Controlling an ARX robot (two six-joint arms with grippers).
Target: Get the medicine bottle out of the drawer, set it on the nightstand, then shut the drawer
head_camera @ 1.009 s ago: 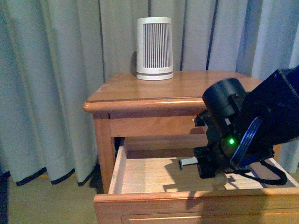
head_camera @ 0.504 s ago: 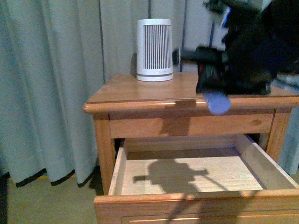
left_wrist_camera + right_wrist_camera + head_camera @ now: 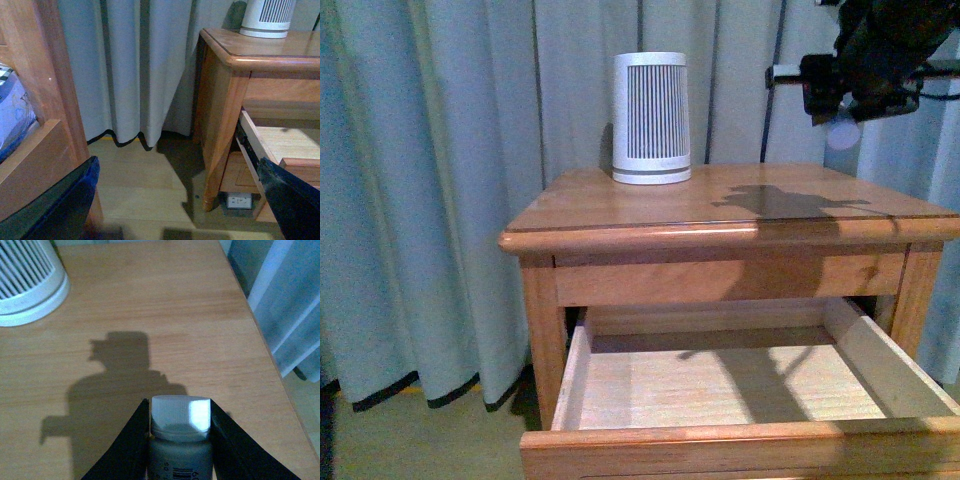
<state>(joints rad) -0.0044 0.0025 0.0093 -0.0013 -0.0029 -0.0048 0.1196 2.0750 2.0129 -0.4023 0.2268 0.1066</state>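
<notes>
My right hand [image 3: 179, 412] grips the medicine bottle [image 3: 180, 440] above the nightstand [image 3: 650, 205] counter; the drawer [image 3: 572, 375] stands open, pale floor sunlit; my left hand [image 3: 182, 197] gapes wide
</notes>
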